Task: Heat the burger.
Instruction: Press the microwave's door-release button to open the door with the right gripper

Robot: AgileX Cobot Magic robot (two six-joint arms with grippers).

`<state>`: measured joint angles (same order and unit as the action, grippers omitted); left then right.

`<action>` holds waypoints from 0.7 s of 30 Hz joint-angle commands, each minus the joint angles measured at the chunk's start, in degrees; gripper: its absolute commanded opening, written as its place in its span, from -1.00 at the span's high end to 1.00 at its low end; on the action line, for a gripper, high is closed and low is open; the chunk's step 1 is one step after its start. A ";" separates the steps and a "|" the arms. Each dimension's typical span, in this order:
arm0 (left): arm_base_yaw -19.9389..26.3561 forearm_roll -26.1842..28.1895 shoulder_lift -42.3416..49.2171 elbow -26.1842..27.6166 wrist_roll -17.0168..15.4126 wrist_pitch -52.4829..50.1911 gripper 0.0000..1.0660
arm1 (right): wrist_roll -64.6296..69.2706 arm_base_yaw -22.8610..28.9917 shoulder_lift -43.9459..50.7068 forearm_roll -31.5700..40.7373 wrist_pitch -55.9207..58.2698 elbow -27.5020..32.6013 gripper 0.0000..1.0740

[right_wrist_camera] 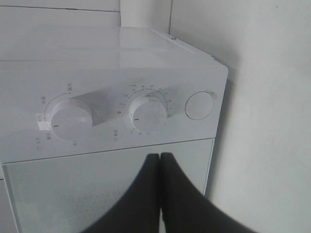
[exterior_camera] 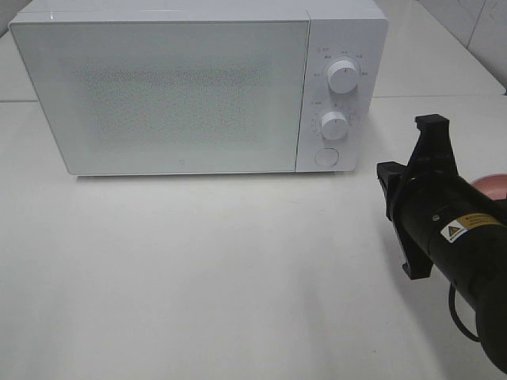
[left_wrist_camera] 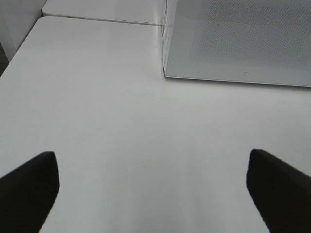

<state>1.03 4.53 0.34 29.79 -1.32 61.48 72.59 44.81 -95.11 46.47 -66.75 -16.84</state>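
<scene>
Microwave (exterior_camera: 158, 87) shut. Right gripper (right_wrist_camera: 160, 158) pinched together, empty; left gripper (left_wrist_camera: 150, 160) wide apart, empty. Advise pressing button (right_wrist_camera: 199, 105), panel's 6 o'clock, squarely.

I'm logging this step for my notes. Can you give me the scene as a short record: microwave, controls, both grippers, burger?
microwave: white, on the table, door closed
controls: upper knob, lower knob, round button below them, all right of the door
left gripper: jaws wide apart, empty, over bare table
right gripper: jaws shut together, empty, pointing toward the control panel
burger: not in any view
pink object: behind the right arm, mostly hidden
</scene>
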 commanded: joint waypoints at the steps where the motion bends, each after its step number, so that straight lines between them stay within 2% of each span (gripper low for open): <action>1: -0.34 0.40 0.92 -0.11 0.00 -0.06 -0.83 | 1.32 0.11 0.17 -0.46 1.60 -0.29 1.00; 10: -0.34 0.40 0.92 -0.11 0.00 -0.06 -0.83 | 1.83 0.00 0.17 1.15 3.55 -0.52 1.00; 21: -0.34 0.40 0.92 -0.11 0.00 -0.06 -0.83 | 3.38 -0.06 -6.93 2.69 3.50 -7.33 1.00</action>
<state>1.03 4.53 0.34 29.79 -1.32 61.48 75.40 44.81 -101.41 48.93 -63.43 -23.15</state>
